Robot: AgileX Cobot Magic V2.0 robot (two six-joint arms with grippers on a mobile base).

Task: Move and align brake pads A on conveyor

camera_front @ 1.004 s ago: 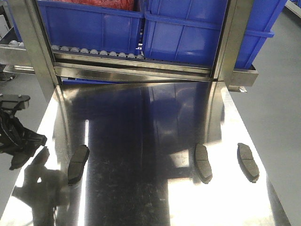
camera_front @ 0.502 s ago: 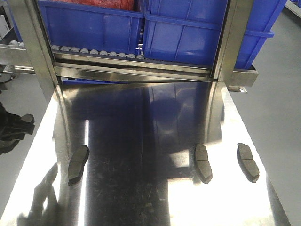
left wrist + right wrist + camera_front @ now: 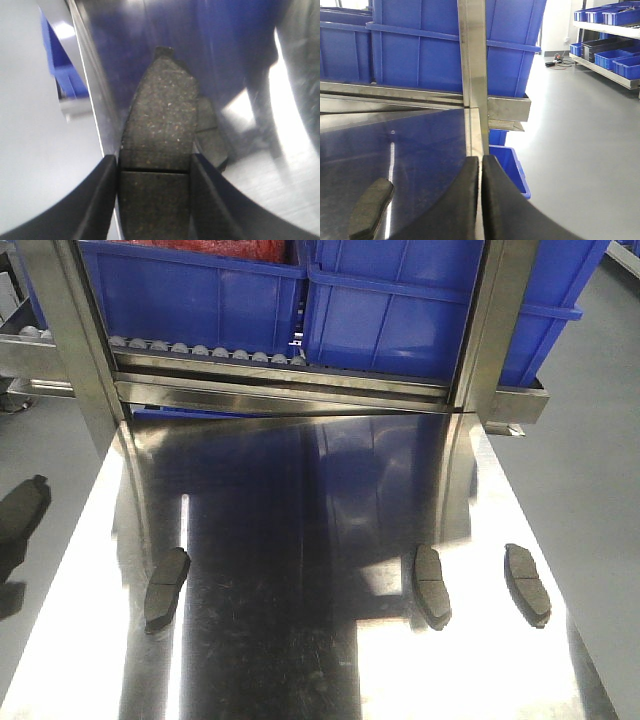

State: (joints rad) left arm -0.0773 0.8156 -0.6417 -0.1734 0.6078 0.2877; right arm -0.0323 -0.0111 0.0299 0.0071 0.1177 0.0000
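Since a second ago, the black bulk of my left arm has gone from the left side of the front view. In its place a flat dark-grey curved brake pad now hangs off the left edge of the shiny steel table, over the grey floor. I read that as pick done and carry underway.

At the back, the steel roller rack holds big blue plastic bins; nothing there has changed. No conveyor shows in any view, so I can't say how far the carry has to go.

My left gripper is clamped on the brake pad, one black finger on each long side, just below the thin groove across the middle. The pad's length points away from the wrist and it looks square in the grip.

My right gripper has its fingers pressed together with nothing between them. It is held well above the table top, with the steel post well ahead of it.

Three more pads lie flat on the table, well apart: left pad, middle pad, right pad. None has shifted.

By my count, one of four pads is in hand and three are waiting. The next move calls for setting this one on the belt lengthwise. The risk is the pad twisting as the grip lets go.
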